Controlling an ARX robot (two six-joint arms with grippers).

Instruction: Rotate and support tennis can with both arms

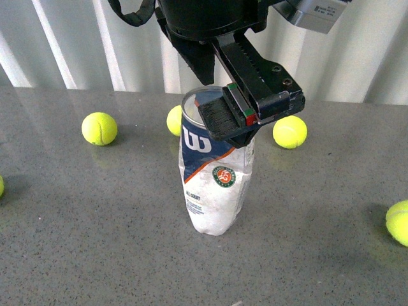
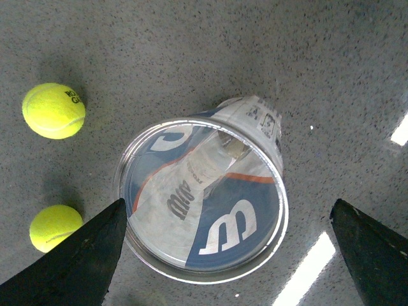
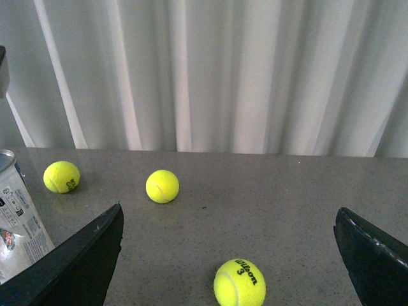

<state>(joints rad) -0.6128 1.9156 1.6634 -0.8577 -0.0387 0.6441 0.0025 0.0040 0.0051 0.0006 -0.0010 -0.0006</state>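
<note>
A grey speckled table [image 1: 76,255] lay under both tools, with a white pleated curtain [image 1: 70,44] behind it. The black left arm [image 1: 204,19] hung in from above, and the left gripper [image 1: 209,95] [image 2: 226,204] sat right over the open mouth of the tennis can [image 1: 213,185] [image 2: 204,197]. Its jaws were spread wider than the can. In the left wrist view one jaw tip lay at the metal rim, though contact could not be judged, and the other stood well clear on the far side. The gripper was released and grasped nothing.

The can stood upright on the table directly beneath that gripper, with its Wilson label and round emblem turned toward the front camera.

The right gripper [image 3: 228,211] was also released, its jaws far apart with a tennis ball on the table showing between them. The can [image 3: 19,223] showed just outside one jaw.

Ahead of the right gripper lay three tennis balls: one near [image 3: 240,282] and two farther off [image 3: 162,186] [image 3: 62,176]. Around the left gripper, two balls [image 1: 174,120] [image 1: 290,132] sat just behind the can, a third [image 1: 99,128] lay off to its left, and a fourth [image 1: 398,222] well off to its right.
</note>
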